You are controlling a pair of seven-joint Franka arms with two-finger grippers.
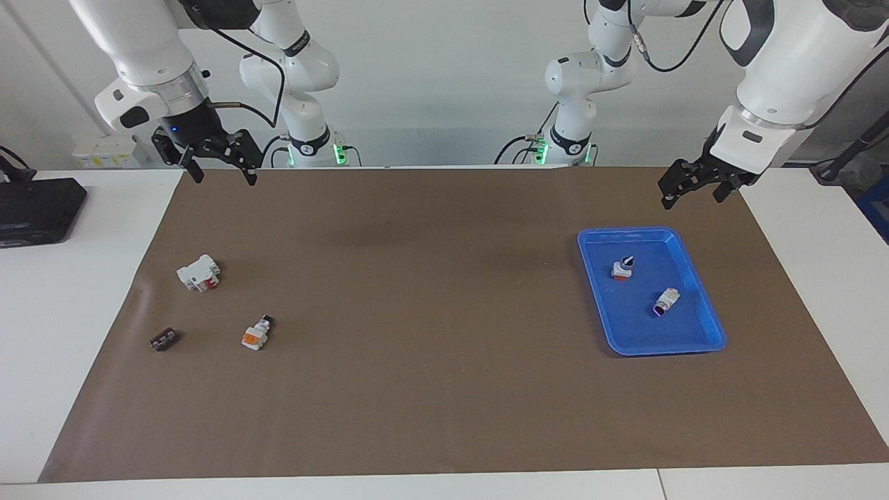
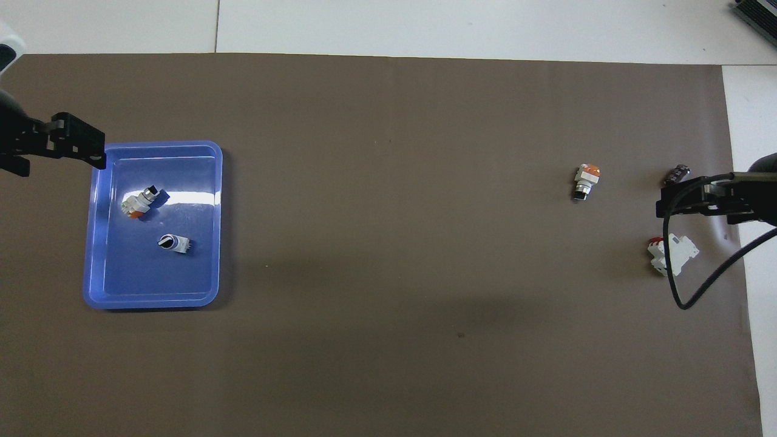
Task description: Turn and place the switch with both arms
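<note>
Facing view: right gripper (image 1: 221, 167) and left gripper (image 1: 694, 191) hang released and empty over the table's (image 1: 69, 312) robot-side corners. A black-knobbed switch (image 1: 623, 267) already sits in the blue tray (image 1: 667, 349), but a matching one still lies on the mat.

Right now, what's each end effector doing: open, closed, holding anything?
Left end effector: open, empty, in the air at the robots' edge of the blue tray.
Right end effector: open, empty, raised over the mat's edge.

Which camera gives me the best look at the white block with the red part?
The facing view: the white block lies in the open on the mat, red part toward the camera, nothing across it. The overhead view shows it too, but a black cable crosses it there.
</note>
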